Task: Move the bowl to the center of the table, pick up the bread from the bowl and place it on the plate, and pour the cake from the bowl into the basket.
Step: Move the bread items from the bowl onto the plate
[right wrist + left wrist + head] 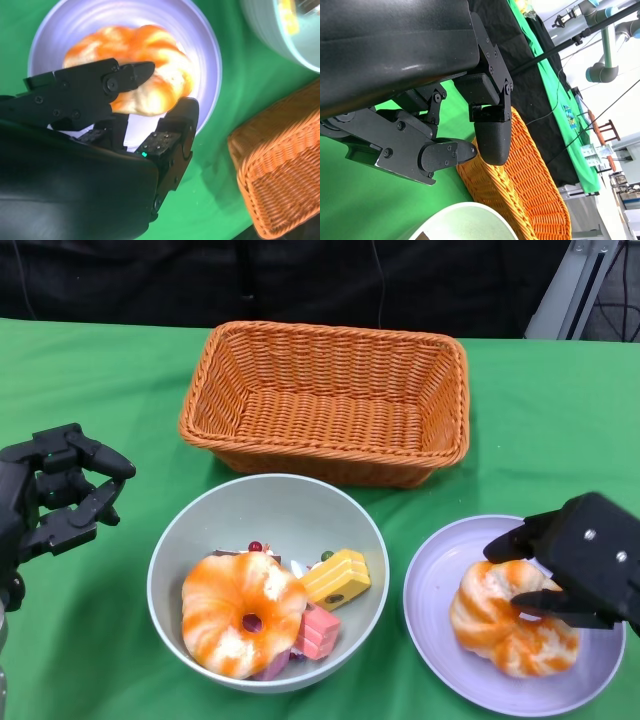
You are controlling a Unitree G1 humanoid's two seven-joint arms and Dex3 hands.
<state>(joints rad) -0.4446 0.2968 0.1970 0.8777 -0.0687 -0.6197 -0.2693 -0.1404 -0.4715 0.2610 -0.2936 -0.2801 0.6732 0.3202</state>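
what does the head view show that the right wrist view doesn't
Only the head view shows the left hand, nearly closed and apart from everything, the bowl's contents: a second bread and cake pieces, and the whole basket.

Only the right wrist view shows, close up, the right hand's fingers around the bread on the plate.

Both show the right hand at the bread, the plate, part of the bowl and basket, and the green cloth.
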